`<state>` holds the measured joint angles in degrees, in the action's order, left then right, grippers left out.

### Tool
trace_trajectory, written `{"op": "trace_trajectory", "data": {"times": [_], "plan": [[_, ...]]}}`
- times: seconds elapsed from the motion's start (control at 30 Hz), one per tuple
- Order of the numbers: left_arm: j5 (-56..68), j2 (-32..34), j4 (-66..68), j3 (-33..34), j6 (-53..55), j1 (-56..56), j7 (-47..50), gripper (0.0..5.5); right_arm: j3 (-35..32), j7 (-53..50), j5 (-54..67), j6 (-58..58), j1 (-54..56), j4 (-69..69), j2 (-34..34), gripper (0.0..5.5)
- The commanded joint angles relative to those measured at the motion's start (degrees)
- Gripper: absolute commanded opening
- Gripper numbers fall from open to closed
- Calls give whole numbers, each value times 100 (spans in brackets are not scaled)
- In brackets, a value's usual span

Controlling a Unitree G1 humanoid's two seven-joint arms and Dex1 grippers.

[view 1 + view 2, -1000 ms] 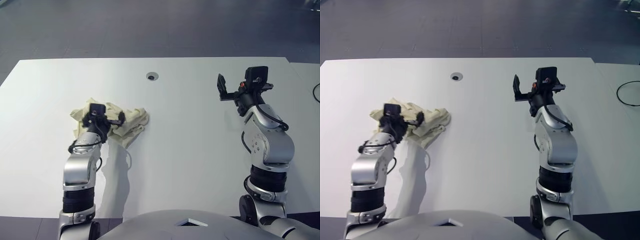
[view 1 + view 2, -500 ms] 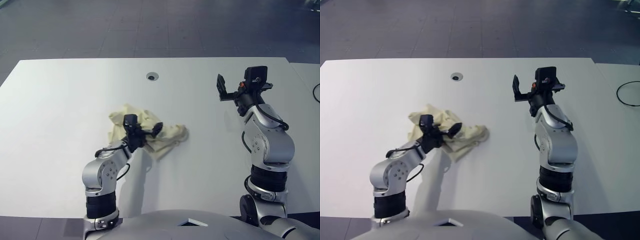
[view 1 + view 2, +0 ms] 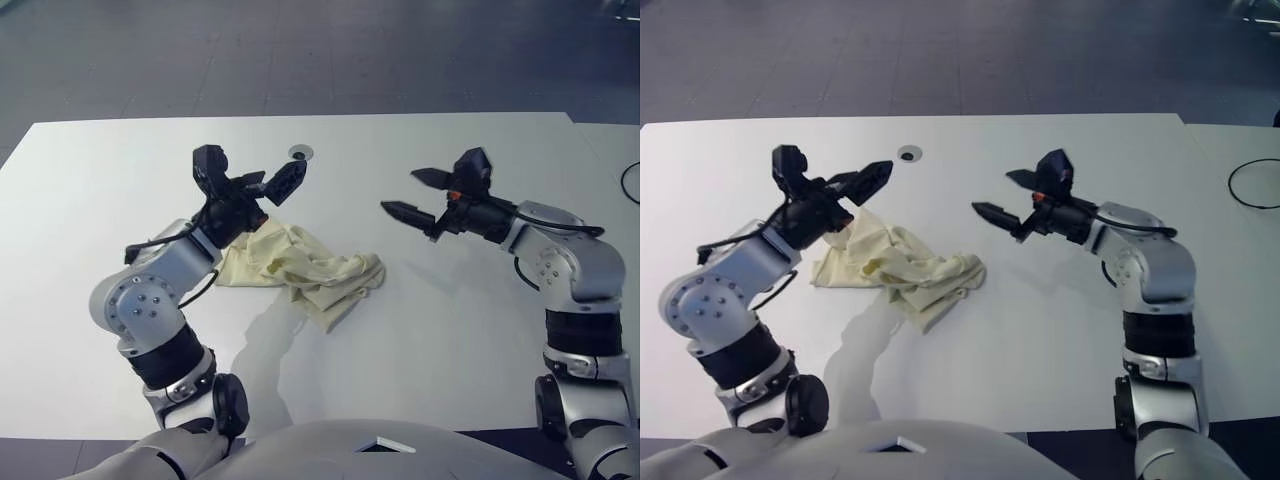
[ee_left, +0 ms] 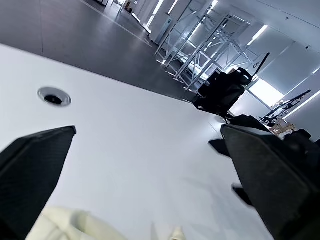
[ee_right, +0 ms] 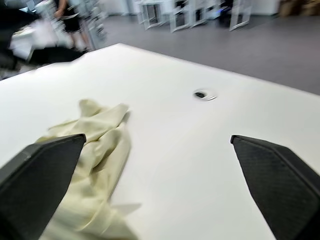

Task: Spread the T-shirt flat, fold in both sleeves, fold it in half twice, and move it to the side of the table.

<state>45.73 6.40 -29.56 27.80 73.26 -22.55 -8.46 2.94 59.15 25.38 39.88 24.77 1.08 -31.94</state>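
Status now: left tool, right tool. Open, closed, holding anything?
Left tool: open, holding nothing, raised high above the crumpled pale yellow cloth T-shirt.
Right tool: open, holding nothing.

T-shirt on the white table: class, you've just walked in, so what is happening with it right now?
The cream T-shirt lies crumpled on the white table, not yet spread flat or folded. The left gripper is open and raised over the shirt's far left part, holding nothing. The right gripper, also open and empty, hovers over bare table to the shirt's right, pointing towards it.
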Motion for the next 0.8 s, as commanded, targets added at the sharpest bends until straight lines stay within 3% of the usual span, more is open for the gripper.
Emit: {"op": "trace_trajectory", "data": {"times": [0.03,0.2,0.53,0.8], "plan": [[-108,502,177,-174,-110,-54,-51,538,829,1058,-273,-274,507,-749,-201,540],[-443,890,152,-617,-319,74,42,538,1335,1713,-601,-599,931,-1477,-158,540],[-508,861,112,-828,-505,100,173,538,1890,2458,-1091,-1007,1368,-2417,29,540],[-422,730,105,-837,-463,50,330,540,2044,2753,-1422,-1350,1642,-3021,228,424]]}}
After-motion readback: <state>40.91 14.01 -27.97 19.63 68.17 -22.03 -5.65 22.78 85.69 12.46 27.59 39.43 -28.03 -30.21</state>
